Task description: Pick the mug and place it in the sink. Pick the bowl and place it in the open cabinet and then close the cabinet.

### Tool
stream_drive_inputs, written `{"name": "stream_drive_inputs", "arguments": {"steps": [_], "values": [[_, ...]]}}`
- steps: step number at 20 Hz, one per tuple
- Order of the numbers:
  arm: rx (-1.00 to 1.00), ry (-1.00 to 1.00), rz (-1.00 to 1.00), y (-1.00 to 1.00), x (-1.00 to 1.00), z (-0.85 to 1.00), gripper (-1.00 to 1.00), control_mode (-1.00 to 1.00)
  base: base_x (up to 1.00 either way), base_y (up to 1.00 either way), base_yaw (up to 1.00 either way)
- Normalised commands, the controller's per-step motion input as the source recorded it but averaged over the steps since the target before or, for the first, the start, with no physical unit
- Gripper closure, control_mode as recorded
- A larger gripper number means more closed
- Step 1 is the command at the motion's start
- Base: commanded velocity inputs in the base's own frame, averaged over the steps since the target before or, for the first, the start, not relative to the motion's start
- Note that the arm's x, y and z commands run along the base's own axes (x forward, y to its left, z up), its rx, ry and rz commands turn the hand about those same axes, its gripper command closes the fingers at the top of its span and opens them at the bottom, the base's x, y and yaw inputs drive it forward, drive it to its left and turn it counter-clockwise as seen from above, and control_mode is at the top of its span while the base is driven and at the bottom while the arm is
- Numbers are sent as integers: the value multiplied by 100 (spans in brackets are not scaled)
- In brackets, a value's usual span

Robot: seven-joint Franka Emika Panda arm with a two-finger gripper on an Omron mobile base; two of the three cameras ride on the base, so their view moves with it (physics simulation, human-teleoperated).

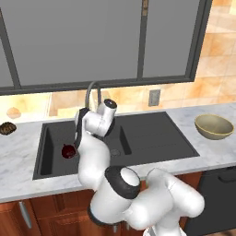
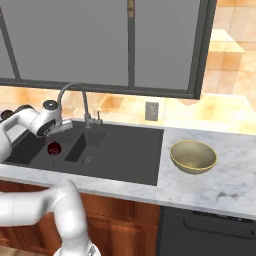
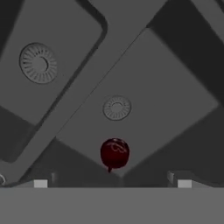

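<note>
The mug (image 3: 114,153) lies on the floor of the sink's (image 1: 152,133) left basin. The gripper (image 3: 112,183) hangs above it with jaws wide, holding nothing, the mug between the fingertips (image 3: 40,183) and apart from them.

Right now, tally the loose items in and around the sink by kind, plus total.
Mug, dark red, in the sink basin: 1
Bowl, yellow-tan, on the counter: 1
Dark brown lumpy item: 1
Total: 3
</note>
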Motion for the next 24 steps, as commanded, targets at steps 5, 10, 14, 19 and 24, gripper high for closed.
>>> {"name": "stream_drive_inputs", "arguments": {"steps": [5, 10, 14, 19, 24], "values": [[3, 24, -24, -34, -78, 90, -100, -100, 0, 0, 0], [-8, 20, -25, -42, -54, 87, -100, -100, 0, 0, 0], [-11, 23, -29, -63, -42, 79, -100, -100, 0, 0, 0], [-5, 23, -40, -59, -26, 70, -100, -100, 0, 0, 0], [0, 33, -49, -45, -13, 53, -100, -100, 0, 0, 0]]}}
